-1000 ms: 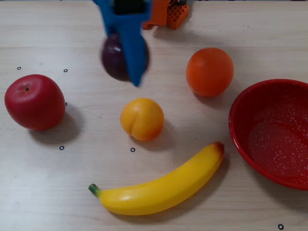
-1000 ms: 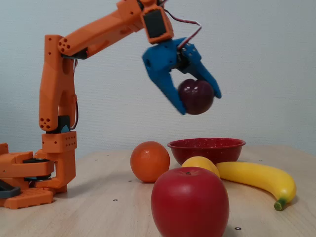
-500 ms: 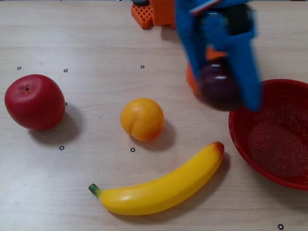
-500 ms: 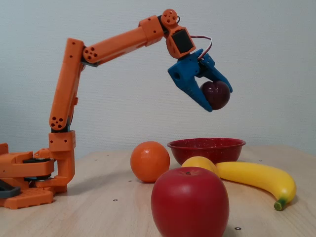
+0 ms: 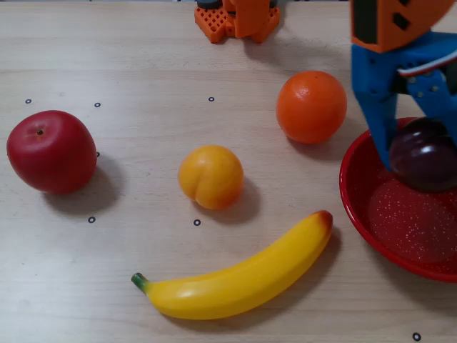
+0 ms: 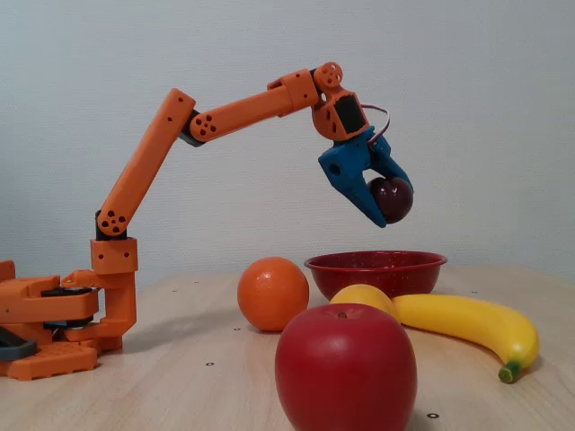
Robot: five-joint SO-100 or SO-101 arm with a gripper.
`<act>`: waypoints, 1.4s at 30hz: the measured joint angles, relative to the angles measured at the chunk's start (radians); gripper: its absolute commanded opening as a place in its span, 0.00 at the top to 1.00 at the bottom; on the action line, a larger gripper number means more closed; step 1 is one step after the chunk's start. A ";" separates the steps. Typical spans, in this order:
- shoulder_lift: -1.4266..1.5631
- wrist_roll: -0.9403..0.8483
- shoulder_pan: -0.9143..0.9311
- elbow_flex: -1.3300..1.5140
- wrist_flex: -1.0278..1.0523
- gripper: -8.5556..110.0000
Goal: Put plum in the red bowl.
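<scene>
Hanging in the air above the red bowl, the plum sits clamped between the blue fingers of the gripper. In the fixed view the plum is well clear of the bowl rim, pinched near the fingertips. The bowl's speckled inside holds nothing. No readable writing anywhere. Near the bowl on the wooden table: an orange just left of it in the overhead view, a banana below, a yellow peach-like fruit at centre, a red apple far left.
</scene>
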 measured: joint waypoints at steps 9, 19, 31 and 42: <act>-0.144 0.012 -0.083 -0.089 0.084 0.93; -0.299 0.012 -0.097 -0.176 0.100 0.93; -0.344 -0.170 -0.100 -0.186 0.187 0.75; -0.357 -0.179 -0.098 -0.278 0.282 0.59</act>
